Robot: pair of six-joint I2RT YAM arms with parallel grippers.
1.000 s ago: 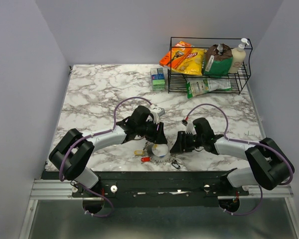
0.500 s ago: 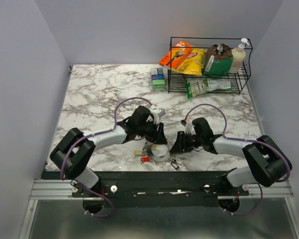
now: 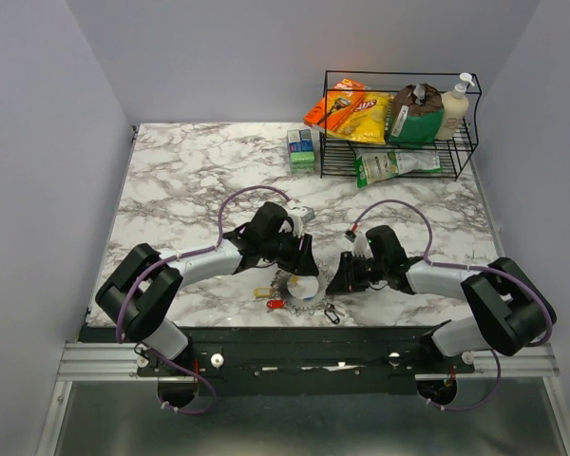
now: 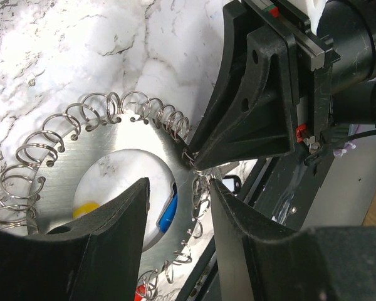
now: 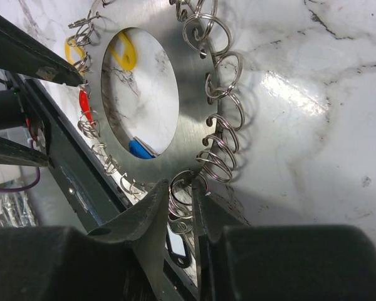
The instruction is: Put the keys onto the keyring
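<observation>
A flat silver plate (image 5: pixel 191 94) with a round hole lies near the table's front edge, small wire keyrings hooked all round its rim. My right gripper (image 5: pixel 182 188) is shut on one keyring (image 5: pixel 179 180) at that rim. My left gripper (image 4: pixel 178 185) hangs open over the plate (image 4: pixel 113 138), a finger on each side of its band. From above, the left gripper (image 3: pixel 302 258) and right gripper (image 3: pixel 334 282) meet at the plate (image 3: pixel 305 286). Keys with yellow (image 5: pixel 122 53), blue (image 5: pixel 140 148) and red (image 5: pixel 83 103) heads lie under and beside it.
A black tag (image 3: pixel 334 313) lies by the table's black front rail (image 3: pixel 285 332). At the back right a wire rack (image 3: pixel 325 123) holds snack bags (image 3: pixel 347 109) and a bottle (image 3: pixel 454 109). Small boxes (image 3: pixel 302 149) stand to its left.
My right gripper has narrowed its jaws onto a keyring at the plate's rim and barely shifted. The left gripper and the plate have stayed put.
</observation>
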